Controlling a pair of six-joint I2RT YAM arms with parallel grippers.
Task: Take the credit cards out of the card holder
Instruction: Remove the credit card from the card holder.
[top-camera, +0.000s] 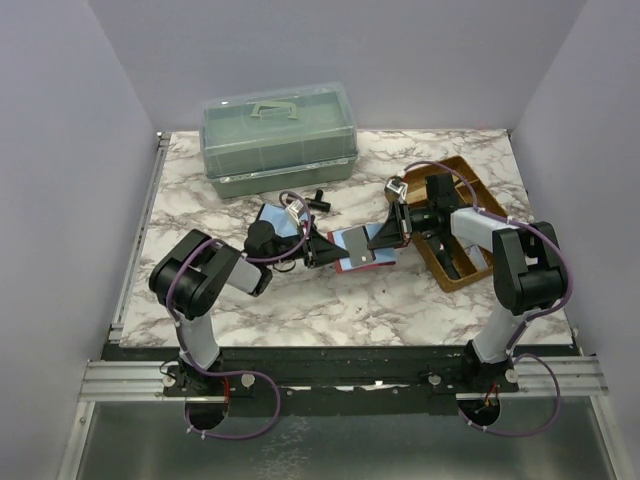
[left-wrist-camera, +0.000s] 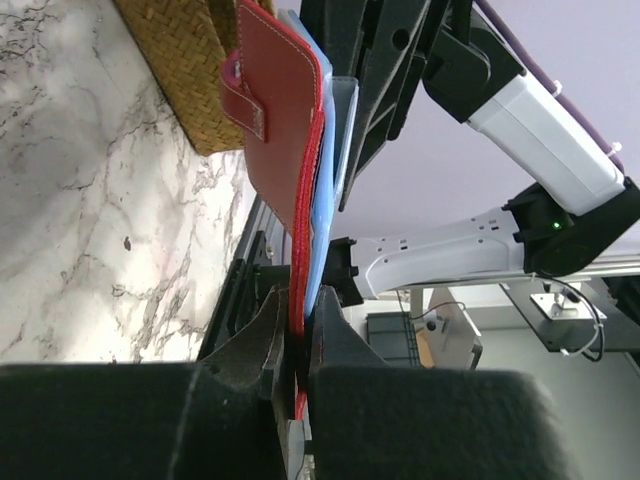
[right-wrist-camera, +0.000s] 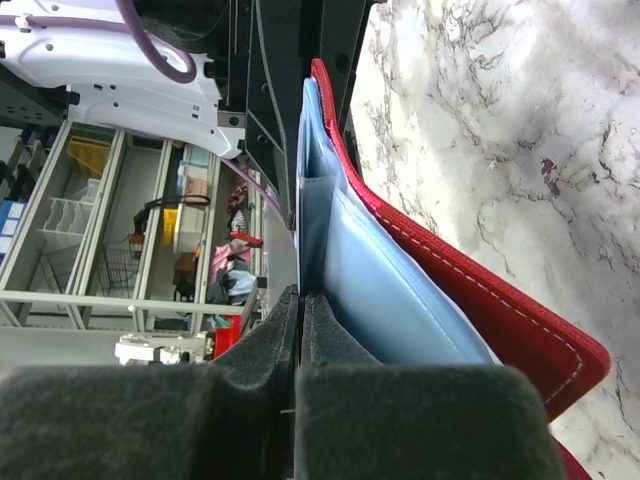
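Where the left end effector (left-wrist-camera: 297, 345) pinches, the card holder's (left-wrist-camera: 275, 120) edge sits.

Top view: high behind the near edge, facing down on the whole table (top-camera: 300, 310). Wrist views: very close, sighting along the left gripper (left-wrist-camera: 298, 345) and the right gripper (right-wrist-camera: 300, 300) toward each other. All three share the holder (top-camera: 350, 243); both wrist views, the card (left-wrist-camera: 345, 120).

Green lidded box (top-camera: 279, 138) at the marble table's (top-camera: 330, 300) far left — woven tray (top-camera: 452, 281) at right, blue case (top-camera: 272, 218) and small black part (top-camera: 318, 198) near the box.
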